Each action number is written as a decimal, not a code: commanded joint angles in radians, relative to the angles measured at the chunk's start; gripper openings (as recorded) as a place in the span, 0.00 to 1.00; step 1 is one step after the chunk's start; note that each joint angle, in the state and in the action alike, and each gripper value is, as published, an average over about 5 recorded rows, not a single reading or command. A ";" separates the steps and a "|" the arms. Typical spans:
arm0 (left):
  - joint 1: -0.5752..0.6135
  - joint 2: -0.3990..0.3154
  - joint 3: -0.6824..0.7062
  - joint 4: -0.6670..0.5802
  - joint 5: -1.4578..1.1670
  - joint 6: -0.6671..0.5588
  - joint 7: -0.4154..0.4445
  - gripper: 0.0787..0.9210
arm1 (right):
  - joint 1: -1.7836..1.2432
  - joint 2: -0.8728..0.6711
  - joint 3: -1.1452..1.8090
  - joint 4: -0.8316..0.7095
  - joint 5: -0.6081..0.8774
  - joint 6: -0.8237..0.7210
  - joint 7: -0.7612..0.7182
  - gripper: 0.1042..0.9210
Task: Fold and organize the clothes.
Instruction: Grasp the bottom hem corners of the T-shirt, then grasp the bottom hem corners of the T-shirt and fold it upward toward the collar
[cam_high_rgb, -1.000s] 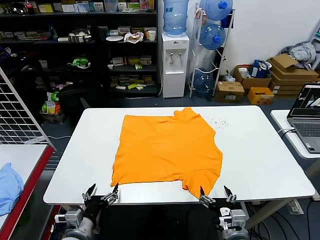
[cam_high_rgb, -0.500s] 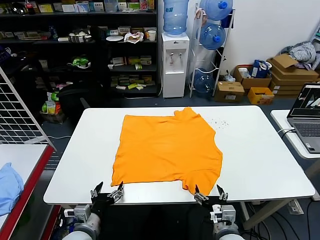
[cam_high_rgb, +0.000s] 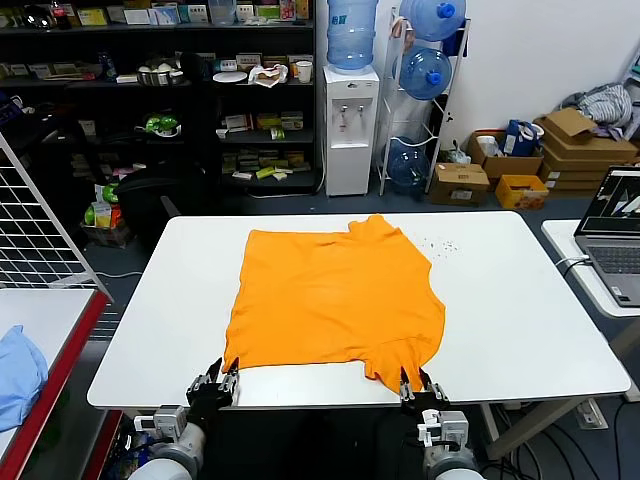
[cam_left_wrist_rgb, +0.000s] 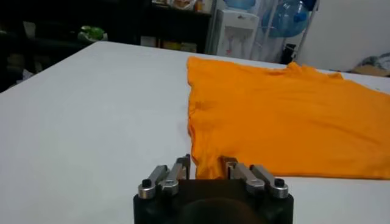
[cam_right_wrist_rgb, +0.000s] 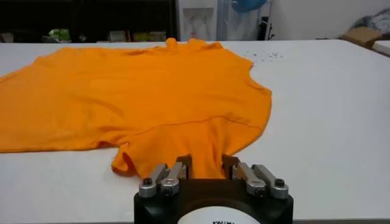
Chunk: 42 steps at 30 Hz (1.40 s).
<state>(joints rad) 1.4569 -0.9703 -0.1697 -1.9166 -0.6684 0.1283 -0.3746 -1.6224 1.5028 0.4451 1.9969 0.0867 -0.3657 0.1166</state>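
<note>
The orange T-shirt (cam_high_rgb: 335, 300) lies flat on the desk (cam_high_rgb: 510, 320). At its near edge, the left gripper (cam_high_rgb: 218, 380) is closing on the shirt's corner and the right gripper (cam_high_rgb: 417, 382) is closing on its sleeve.

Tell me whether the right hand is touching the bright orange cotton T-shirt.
Touching. In the right wrist view the right hand has its fingers closing on a sleeve edge of the bright orange cotton T-shirt, with the cloth between them.
</note>
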 joint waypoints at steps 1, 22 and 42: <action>-0.005 -0.001 0.006 0.004 0.001 0.004 0.000 0.28 | 0.001 0.003 -0.001 0.000 -0.002 0.000 0.000 0.16; 0.242 0.089 -0.065 -0.262 -0.038 0.004 -0.032 0.02 | -0.278 -0.134 0.030 0.256 0.077 0.079 0.039 0.02; 0.120 0.209 -0.071 -0.299 -0.191 0.012 -0.073 0.02 | -0.070 -0.189 0.054 0.229 0.289 0.070 0.153 0.02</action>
<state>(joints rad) 1.7126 -0.8051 -0.2502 -2.2427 -0.7891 0.1395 -0.4441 -1.7896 1.3225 0.4890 2.2433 0.3084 -0.2922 0.2430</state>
